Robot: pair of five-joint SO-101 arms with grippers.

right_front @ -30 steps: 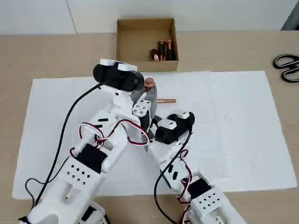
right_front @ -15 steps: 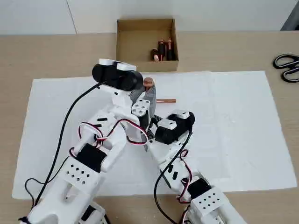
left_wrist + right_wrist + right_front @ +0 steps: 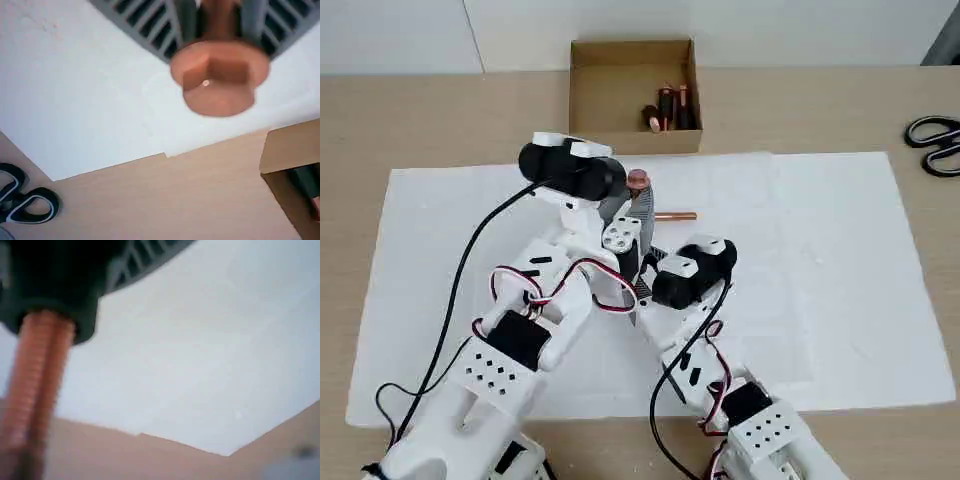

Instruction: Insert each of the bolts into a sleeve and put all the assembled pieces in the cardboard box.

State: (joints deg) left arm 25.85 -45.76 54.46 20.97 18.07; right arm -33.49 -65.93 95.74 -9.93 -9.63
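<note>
Table (image 3: 430,120): light wood, with a white sheet (image 3: 840,260) spread across the middle; both arms rise from the near edge.
Left arm: bent forward over the sheet, elbow up, wrist turned so the left gripper (image 3: 636,200) points toward the far side of the table.
Left gripper: clamped on the shank of a hex-head bolt (image 3: 218,80). The copper head sticks out past the fingertips and is held off the sheet, just short of the box.
Right arm: folded lower, its wrist tucked close beside the left arm's wrist.
Right gripper (image 3: 646,224): closed around a black sleeve (image 3: 50,285). A threaded copper shank (image 3: 35,390) pokes out of the sleeve, pointing toward the left gripper.
Both grippers: close together, with the hex head just beyond the shank.
Cardboard box (image 3: 582,90): open-topped, at the far edge just past the sheet. It holds what look like 3 assembled pieces (image 3: 667,105), bunched in the near corner on the scissors side.
Scissors (image 3: 935,143): on bare wood, well apart from both arms.
</note>
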